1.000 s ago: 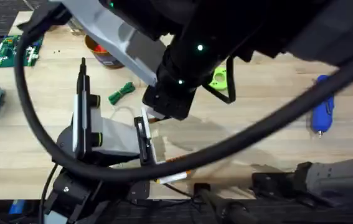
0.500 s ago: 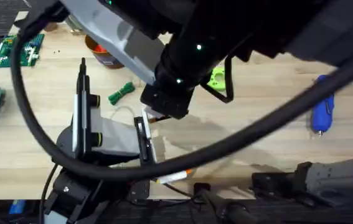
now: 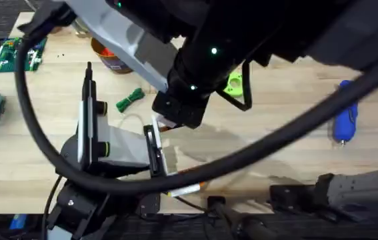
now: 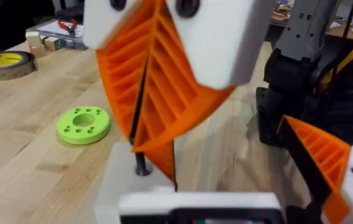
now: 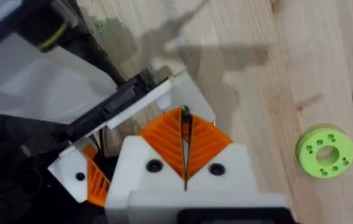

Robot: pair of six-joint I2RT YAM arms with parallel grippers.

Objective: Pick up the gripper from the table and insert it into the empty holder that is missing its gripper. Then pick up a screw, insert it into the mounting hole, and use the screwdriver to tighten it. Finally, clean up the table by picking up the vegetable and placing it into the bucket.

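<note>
Looming right arm (image 3: 242, 40), overlapping bucket's edge

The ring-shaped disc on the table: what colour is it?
Bright green. The disc shows best in the right wrist view, lying flat on the wooden table.

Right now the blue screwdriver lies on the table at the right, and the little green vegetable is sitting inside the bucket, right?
Not quite. The screwdriver does lie on the table at the right, but the vegetable is on the bare wood, apart from the bucket, not inside it. The overhead view shows this.
</note>
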